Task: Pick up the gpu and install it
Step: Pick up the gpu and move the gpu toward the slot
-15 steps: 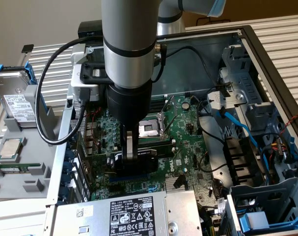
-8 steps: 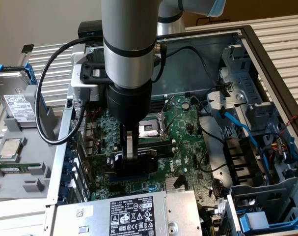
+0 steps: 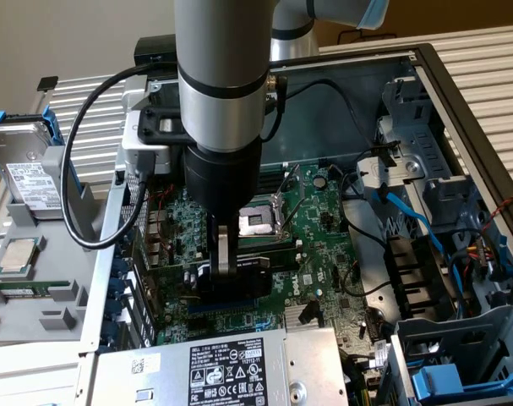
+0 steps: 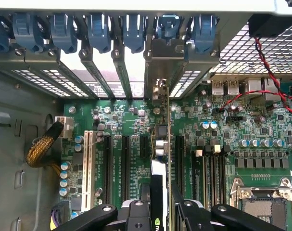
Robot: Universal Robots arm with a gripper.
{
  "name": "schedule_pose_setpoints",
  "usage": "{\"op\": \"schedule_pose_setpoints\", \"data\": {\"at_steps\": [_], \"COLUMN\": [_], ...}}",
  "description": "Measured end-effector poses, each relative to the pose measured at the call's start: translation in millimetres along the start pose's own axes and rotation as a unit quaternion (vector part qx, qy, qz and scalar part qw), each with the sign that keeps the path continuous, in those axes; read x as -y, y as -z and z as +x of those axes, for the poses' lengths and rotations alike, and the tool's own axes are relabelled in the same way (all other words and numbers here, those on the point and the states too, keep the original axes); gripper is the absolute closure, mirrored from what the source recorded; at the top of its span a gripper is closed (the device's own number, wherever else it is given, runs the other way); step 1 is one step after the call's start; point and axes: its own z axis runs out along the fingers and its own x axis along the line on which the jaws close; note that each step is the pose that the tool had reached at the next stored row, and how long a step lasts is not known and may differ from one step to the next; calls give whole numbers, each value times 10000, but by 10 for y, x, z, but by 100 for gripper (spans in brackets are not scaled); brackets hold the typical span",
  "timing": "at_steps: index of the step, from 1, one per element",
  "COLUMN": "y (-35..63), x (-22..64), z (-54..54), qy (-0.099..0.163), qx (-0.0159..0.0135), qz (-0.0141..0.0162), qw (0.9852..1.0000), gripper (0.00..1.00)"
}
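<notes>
The black two-fingered tool (image 4: 160,211) is closed partway on the thin green gpu card (image 4: 161,144), held on edge between its fingers over the large green motherboard (image 4: 261,144); its long axis runs straight ahead, silver bracket (image 4: 158,62) pointing at the blue-clipped rear slots (image 4: 97,29)

Power supply label: the black sticker (image 3: 225,370) on the grey metal power-supply box (image 3: 155,372) at the exterior view's bottom carries a "DELL" heading, rows of fine print and a row of certification symbols; only the brand can be read.
Barcode sticker: a small white tag (image 3: 139,366) on the same box, its characters too small to read.
Hard drive label: the white label (image 3: 30,179) on the silver hard drive (image 3: 24,165) at the exterior view's left bears print too fine to read.
Motherboard markings: white silkscreen on the large green motherboard (image 4: 131,144) in the wrist view, not legible.
</notes>
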Motion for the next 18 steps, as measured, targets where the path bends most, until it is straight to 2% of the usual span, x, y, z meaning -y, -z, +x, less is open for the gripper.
{"op": "schedule_pose_setpoints", "data": {"at_steps": [18], "y": [0], "x": [0], "z": [5], "qy": [11], "qx": [3], "qz": [0], "qw": [10000], "gripper": [73]}}
